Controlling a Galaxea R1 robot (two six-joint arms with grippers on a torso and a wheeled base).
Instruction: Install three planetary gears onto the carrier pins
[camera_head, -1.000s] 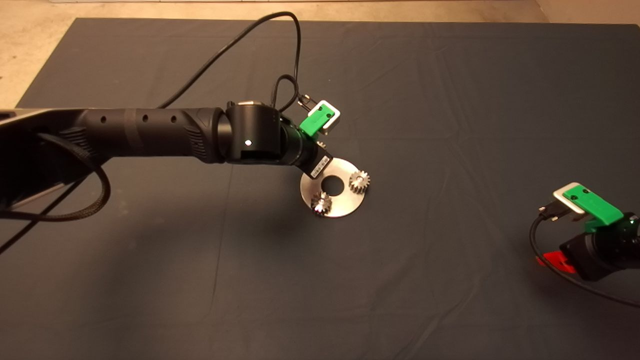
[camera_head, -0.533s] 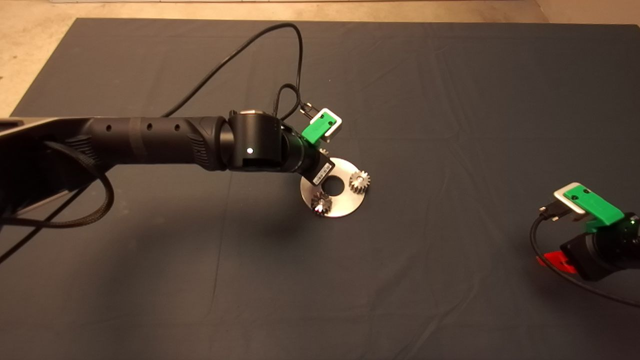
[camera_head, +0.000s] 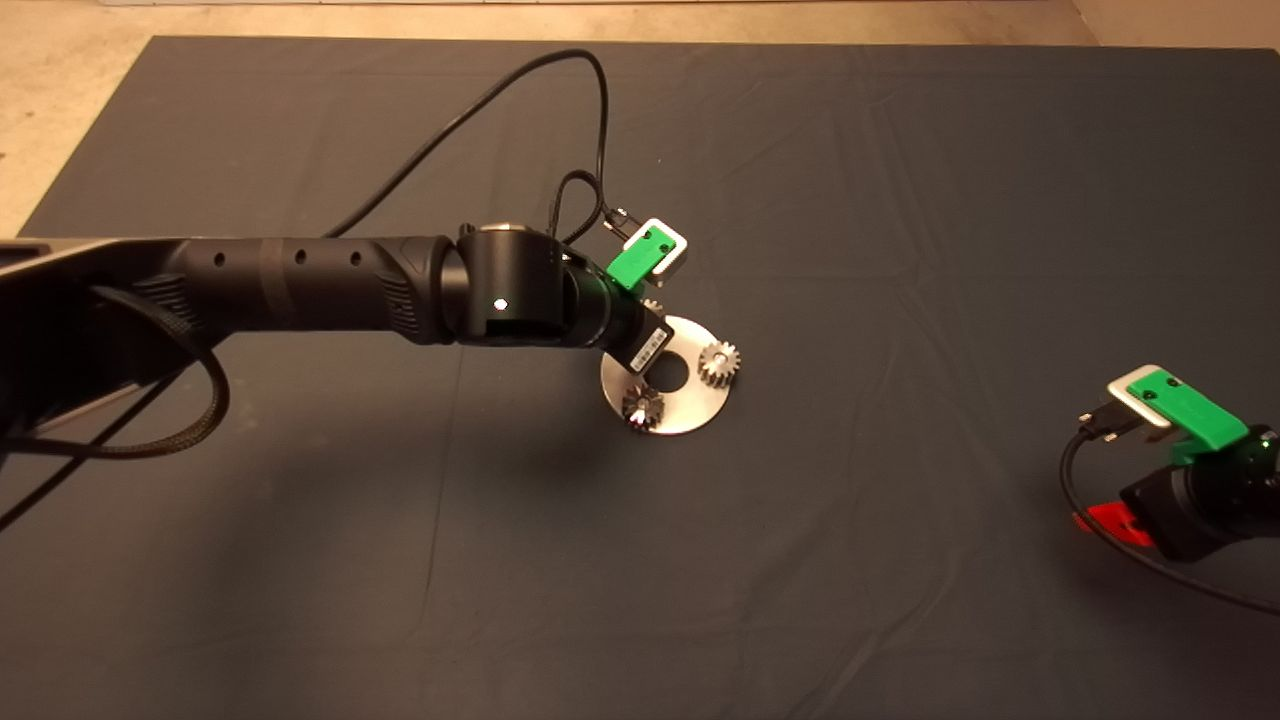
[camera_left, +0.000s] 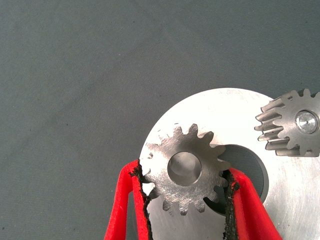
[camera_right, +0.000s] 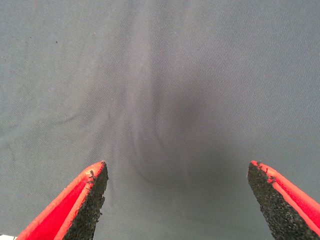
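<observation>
left gripper clamped on gear | third pin hidden | right gripper apart, parked

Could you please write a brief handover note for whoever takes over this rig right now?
Left gripper: shut on the third gear, held over the disc on its far left side. The gear's bore shows a silvery surface inside; whether it is seated on its pin cannot be told.
Right gripper: open, parked over bare mat at the lower right edge of the head view.
Done: two gears sit on pins, one at the disc's near left rim, one at its right rim.
Left: seat the third gear fully, if it is not yet down, then release and withdraw the left arm.
</observation>
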